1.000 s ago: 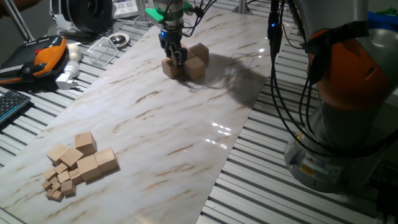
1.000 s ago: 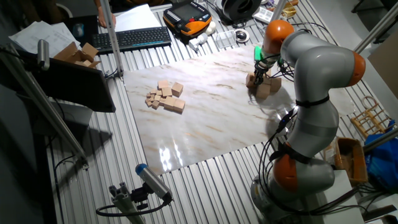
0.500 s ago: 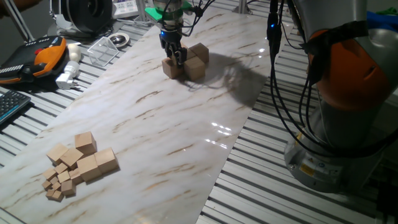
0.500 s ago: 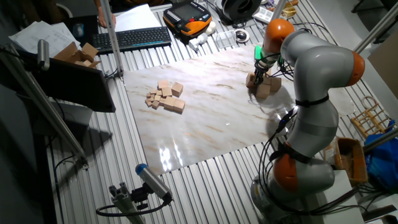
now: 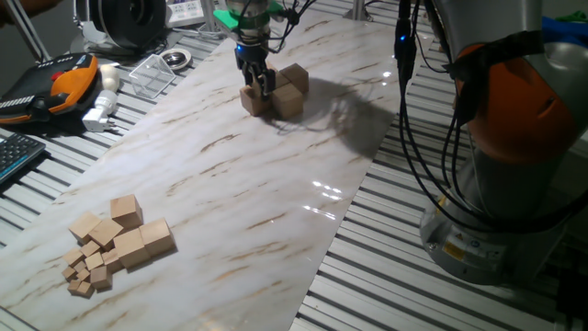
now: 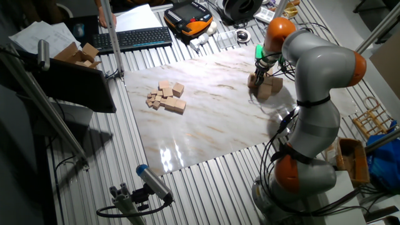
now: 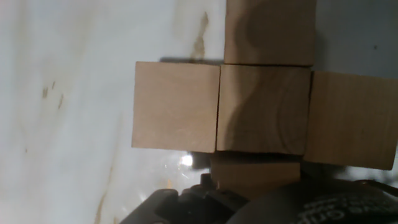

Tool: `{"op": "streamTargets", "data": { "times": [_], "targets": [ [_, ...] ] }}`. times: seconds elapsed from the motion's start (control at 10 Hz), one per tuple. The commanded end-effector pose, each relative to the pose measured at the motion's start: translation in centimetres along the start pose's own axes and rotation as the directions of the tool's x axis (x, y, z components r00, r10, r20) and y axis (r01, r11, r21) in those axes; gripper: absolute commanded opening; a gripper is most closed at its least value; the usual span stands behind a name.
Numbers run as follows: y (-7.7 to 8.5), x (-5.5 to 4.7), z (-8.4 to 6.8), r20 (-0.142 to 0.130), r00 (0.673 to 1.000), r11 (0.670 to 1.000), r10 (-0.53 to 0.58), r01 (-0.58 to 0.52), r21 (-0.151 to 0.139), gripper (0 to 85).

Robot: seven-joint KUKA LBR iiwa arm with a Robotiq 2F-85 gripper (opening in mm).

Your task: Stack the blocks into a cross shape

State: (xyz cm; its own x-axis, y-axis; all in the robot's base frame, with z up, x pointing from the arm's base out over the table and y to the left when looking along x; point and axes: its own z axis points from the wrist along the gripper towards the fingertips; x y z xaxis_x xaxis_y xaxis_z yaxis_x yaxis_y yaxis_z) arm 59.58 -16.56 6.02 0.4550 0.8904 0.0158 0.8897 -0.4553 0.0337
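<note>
Several light tan wooden blocks [image 5: 278, 92] sit bunched together at the far end of the marble slab [image 5: 239, 184], also seen in the other fixed view as blocks [image 6: 267, 85]. From the hand view they lie flat in a cross: a centre block [image 7: 264, 109] with one touching each side. The bottom block [image 7: 255, 173] is partly hidden by the dark hand [image 7: 180, 202]. My gripper [image 5: 261, 85] hangs just above the cluster's left block, fingers pointing down and apparently open, holding nothing. More blocks [image 5: 129, 237] lie in a loose pile at the near left.
Much tinier wooden cubes [image 5: 84, 274] lie by the near pile. Off the slab's left side are an orange-black pendant [image 5: 55, 87], a keyboard [image 5: 14, 156], a clear plastic tray [image 5: 152, 72] and a white plug [image 5: 99, 110]. The arm's base [image 5: 514, 147] and cables stand at the right.
The gripper has stayed above the cluster's left block. The blocks have stayed put.
</note>
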Motion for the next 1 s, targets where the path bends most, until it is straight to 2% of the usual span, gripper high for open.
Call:
{"op": "streamTargets", "data": {
  "times": [0.0, 0.1, 0.3, 0.4, 0.5, 0.6, 0.7, 0.9],
  "targets": [
    [0.0, 0.3, -0.1, -0.001, 1.000, 1.000, -0.001, 0.001, 0.001, 68.0],
    [0.0, 0.6, -0.2, 0.004, 1.000, 1.000, 0.001, -0.001, 0.000, 68.0],
    [-0.3, 1.1, -1.1, 0.005, 1.000, 1.000, -0.005, 0.005, 0.016, 68.0],
    [-0.6, 1.2, -1.6, -0.006, 1.000, 0.999, -0.025, 0.025, 0.027, 68.0],
    [-0.8, 1.7, -2.3, -0.016, 0.999, 0.998, -0.046, 0.046, 0.036, 68.0],
    [-0.9, 2.8, -2.9, -0.006, 0.999, 0.998, -0.049, 0.050, 0.038, 68.0],
    [-1.0, 4.2, -3.4, 0.001, 0.998, 0.998, -0.057, 0.057, 0.036, 51.0],
    [-1.1, 6.3, -3.6, -0.010, 0.994, 0.994, -0.104, 0.105, 0.012, 17.0]
  ]
}}
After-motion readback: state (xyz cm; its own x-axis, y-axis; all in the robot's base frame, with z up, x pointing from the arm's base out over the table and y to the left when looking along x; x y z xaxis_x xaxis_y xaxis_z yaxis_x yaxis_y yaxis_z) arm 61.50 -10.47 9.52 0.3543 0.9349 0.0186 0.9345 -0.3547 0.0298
